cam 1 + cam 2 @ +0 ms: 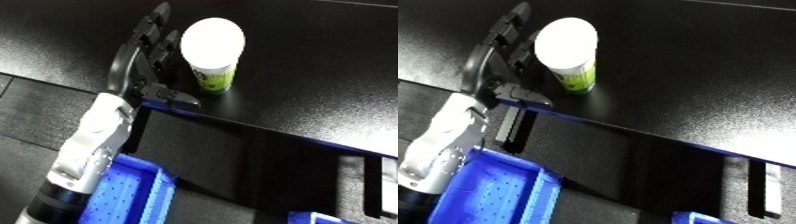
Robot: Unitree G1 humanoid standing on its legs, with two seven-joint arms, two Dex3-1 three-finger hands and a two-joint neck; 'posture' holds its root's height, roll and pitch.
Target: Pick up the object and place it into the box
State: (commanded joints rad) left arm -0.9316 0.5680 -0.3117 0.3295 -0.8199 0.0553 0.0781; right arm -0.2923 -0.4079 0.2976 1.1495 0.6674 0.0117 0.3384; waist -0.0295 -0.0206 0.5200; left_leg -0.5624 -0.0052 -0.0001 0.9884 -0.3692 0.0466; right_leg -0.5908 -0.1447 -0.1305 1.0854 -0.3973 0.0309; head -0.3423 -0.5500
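Note:
A small green cup with a white lid (213, 52) stands upright on the black table (302, 60). My left hand (142, 55) lies just to its left, fingers stretched out along the cup's side and the thumb (173, 96) reaching toward its base. The fingers are straight and not wrapped round the cup; I cannot tell whether they touch it. The blue bin (133, 192) sits below the table's front edge, under my left forearm (93, 145). My right hand shows in neither view.
The table's front edge (266, 131) runs diagonally across the views, with a dark drop below it. A second blue piece (311, 217) shows at the bottom edge to the right.

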